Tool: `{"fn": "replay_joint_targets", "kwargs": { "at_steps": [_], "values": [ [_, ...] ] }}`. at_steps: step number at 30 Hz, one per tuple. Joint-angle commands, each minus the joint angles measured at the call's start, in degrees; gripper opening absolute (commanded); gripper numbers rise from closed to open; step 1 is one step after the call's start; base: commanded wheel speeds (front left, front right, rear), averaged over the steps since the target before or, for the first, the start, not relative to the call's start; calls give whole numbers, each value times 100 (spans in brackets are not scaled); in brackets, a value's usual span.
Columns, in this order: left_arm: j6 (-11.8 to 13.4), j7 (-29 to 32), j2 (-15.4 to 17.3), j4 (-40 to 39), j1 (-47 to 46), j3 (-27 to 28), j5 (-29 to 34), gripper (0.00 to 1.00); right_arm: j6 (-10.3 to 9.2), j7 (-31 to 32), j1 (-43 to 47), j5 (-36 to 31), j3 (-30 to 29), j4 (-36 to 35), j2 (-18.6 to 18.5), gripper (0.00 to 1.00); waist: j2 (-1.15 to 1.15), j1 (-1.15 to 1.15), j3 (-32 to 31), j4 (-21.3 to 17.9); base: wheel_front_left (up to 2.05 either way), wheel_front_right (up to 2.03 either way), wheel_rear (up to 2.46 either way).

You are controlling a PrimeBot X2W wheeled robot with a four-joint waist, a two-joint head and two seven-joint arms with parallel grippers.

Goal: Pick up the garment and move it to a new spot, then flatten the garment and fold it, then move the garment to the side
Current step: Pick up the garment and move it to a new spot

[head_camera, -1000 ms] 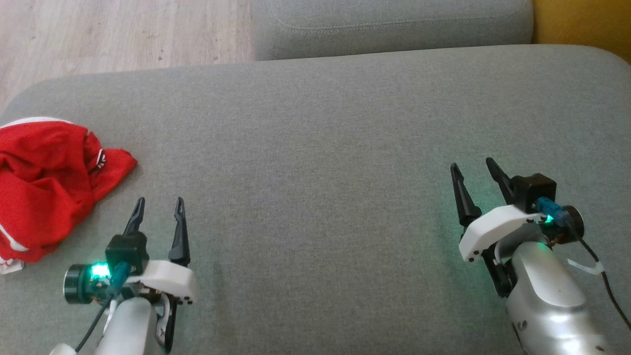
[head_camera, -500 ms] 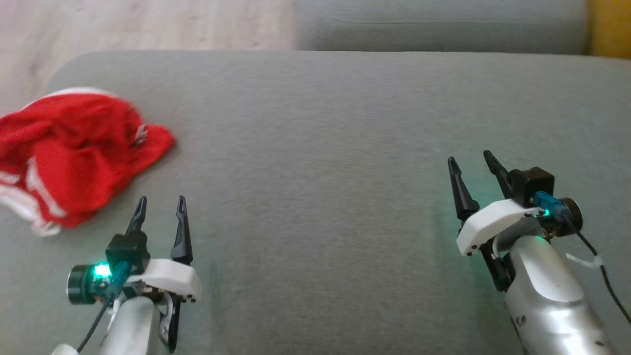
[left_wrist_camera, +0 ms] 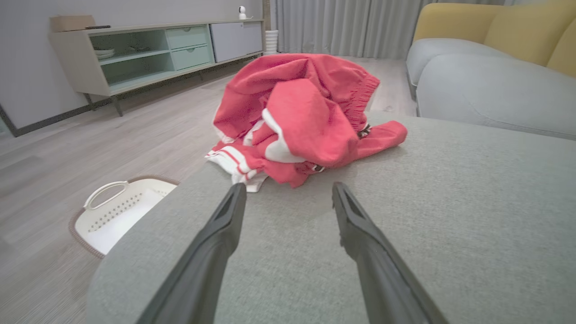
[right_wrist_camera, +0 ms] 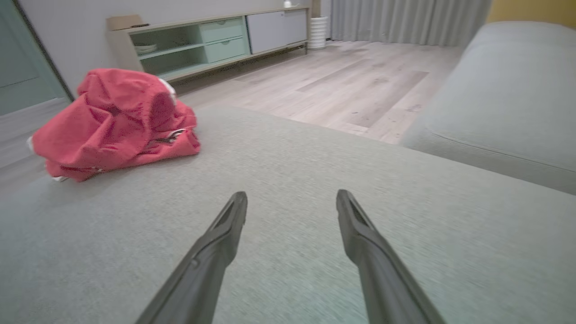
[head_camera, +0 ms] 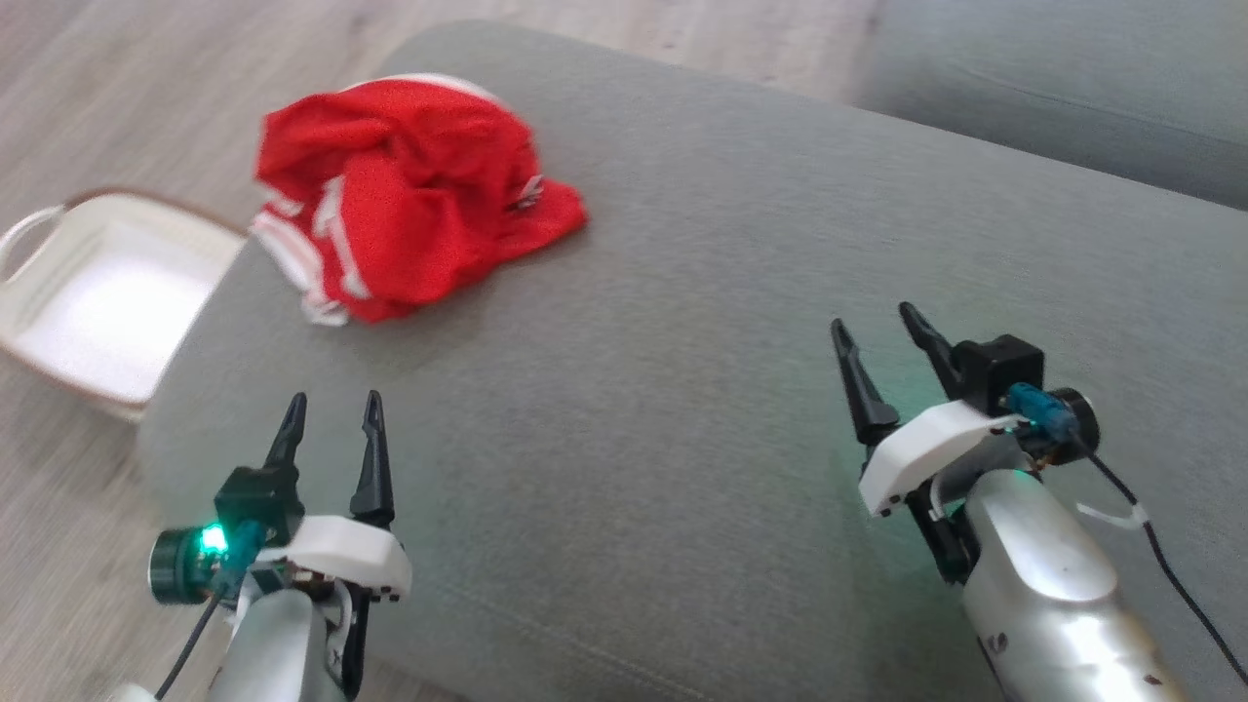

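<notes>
Sitting on the wooden floor at far left, a white laundry basket [head_camera: 97, 312] lies just below the edge of a grey sofa cushion [head_camera: 682, 370]. A red garment [head_camera: 409, 195] with white stripes is heaped near that edge, at the cushion's far left corner. The left jaws stand apart and empty above the cushion, pointing towards the heap and near it but not touching. Further right, the right jaws are likewise apart and empty over bare fabric, well away from the garment. The cloth looks thin, light and limp, likely to sag and trail once lifted, and a shallow pinch could slip off. The striped hem nearest the left jaws, or the gathered band at the heap's top, seems the surest place to take hold, biting through a full fold.
</notes>
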Motion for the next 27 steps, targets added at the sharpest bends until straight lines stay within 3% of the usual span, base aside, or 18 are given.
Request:
{"fn": "replay_joint_targets", "kwargs": {
  "at_steps": [1,12,19,27],
  "values": [
    [-25,-71,47,-139,-100,163,-35,100,-3,-79,-204,57,181,-187,95,100,0,0,78,285,0,0,0],
    [-287,-71,189,-340,-1204,403,-218,100,-3,-79,-452,169,604,-226,17,100,0,0,629,98,0,0,0],
    [-369,-71,707,464,-2492,734,-619,100,-3,-79,-765,244,816,-403,-151,100,0,0,1296,-432,0,0,0],
    [-387,-71,1276,1397,-3253,235,-1236,100,-3,-79,-976,310,1052,-800,-297,100,0,0,1857,-960,0,0,0]
  ]
}}
